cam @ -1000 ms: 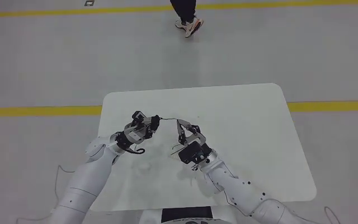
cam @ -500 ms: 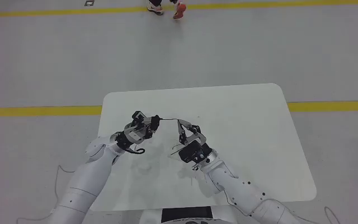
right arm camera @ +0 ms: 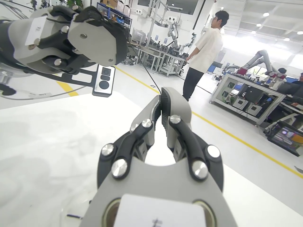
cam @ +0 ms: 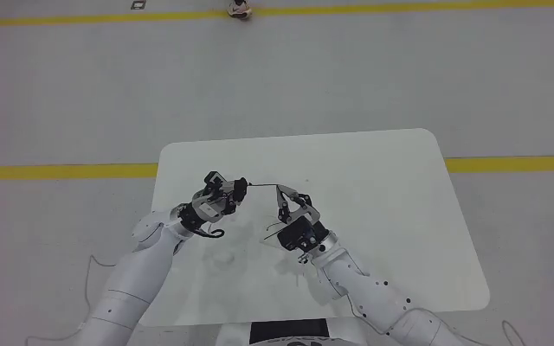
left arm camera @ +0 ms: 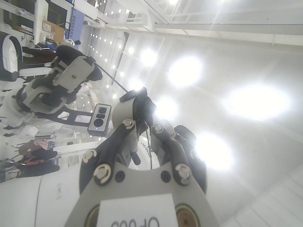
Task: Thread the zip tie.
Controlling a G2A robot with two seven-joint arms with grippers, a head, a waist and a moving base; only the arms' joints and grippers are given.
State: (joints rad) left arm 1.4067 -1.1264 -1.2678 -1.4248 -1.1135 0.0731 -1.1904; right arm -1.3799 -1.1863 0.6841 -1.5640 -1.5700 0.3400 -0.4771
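Top view: the zip tie (cam: 264, 184) is held taut above the tabletop (cam: 389, 190), its long axis running 9 to 3 o'clock. The left pincer (cam: 239, 185) is closed on the 9 o'clock end, and the right pincer (cam: 292, 197) is clamped on the other.

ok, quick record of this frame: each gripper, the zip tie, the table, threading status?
left gripper: jaws shut on zip tie
right gripper: jaws shut on zip tie
zip tie: thin, black, spans between the two grippers, held above the table
table: white, rounded corners
threading status: cannot tell
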